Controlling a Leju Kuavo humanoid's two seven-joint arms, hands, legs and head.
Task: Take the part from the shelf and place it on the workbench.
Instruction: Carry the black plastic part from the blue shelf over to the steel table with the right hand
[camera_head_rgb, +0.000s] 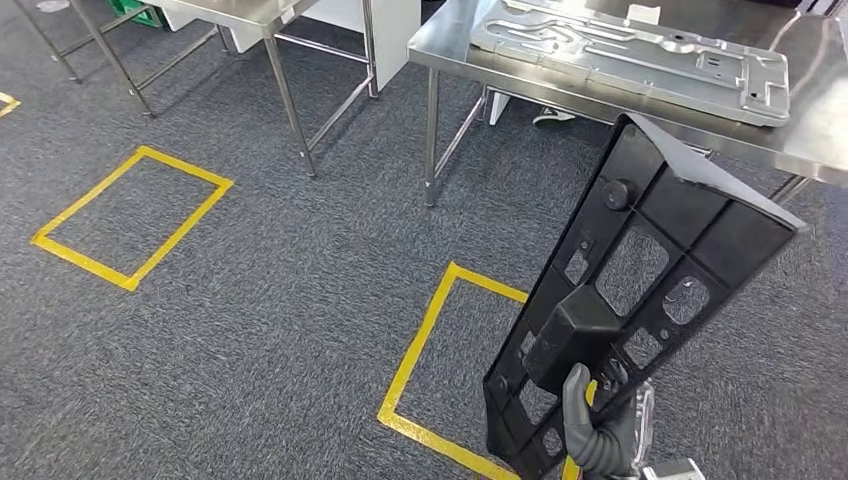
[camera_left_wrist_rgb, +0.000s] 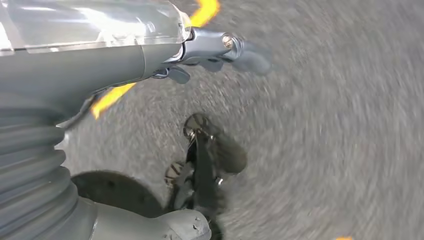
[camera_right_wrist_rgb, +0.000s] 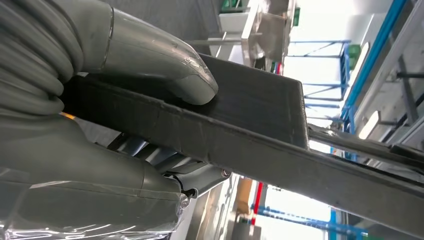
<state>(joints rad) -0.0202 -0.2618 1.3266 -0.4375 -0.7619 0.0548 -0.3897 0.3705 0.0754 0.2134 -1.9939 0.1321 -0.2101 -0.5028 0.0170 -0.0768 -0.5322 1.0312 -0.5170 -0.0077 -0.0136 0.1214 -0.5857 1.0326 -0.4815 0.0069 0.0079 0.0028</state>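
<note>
Right hand (camera_head_rgb: 598, 432) gripping black plastic part (camera_head_rgb: 640, 270) at its lower end, thumb (camera_right_wrist_rgb: 192, 85) pressed on 1 face, other fingers (camera_right_wrist_rgb: 200, 177) wrapped under opposite face. Part standing tilted up from fingers, top edge just short of steel workbench (camera_head_rgb: 820, 130) w/ grey metal plate (camera_head_rgb: 640, 55) lying on it. Left hand (camera_left_wrist_rgb: 220, 50) hanging over grey carpet (camera_left_wrist_rgb: 325, 125), fingers stretched out, nothing between them

metal panel (camera_head_rgb: 640, 55) crowds workbench (camera_head_rgb: 450, 45) (near edge bare)
</note>
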